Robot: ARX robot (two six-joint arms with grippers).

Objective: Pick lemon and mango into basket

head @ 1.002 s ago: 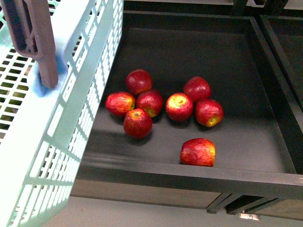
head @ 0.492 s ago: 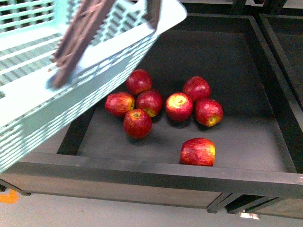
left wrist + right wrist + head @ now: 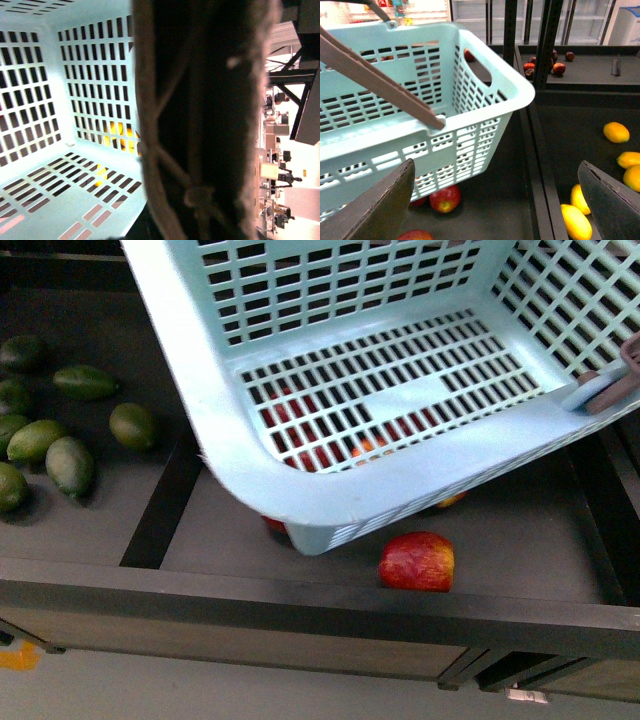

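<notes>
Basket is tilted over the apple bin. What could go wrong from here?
The basket has its low corner close to a red apple and could knock it. Tilted like this, fruit dropped in may roll to one side. The open right gripper has the basket wall beside it and could bump it reaching toward a mango.

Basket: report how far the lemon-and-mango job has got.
Done: nothing; the basket has a bare floor, with a red apple showing below it. In hand: basket held tilted above the apple bin; right gripper open, empty. Left: both picks; yellow-orange fruits lie untouched in the neighbouring bin.
</notes>
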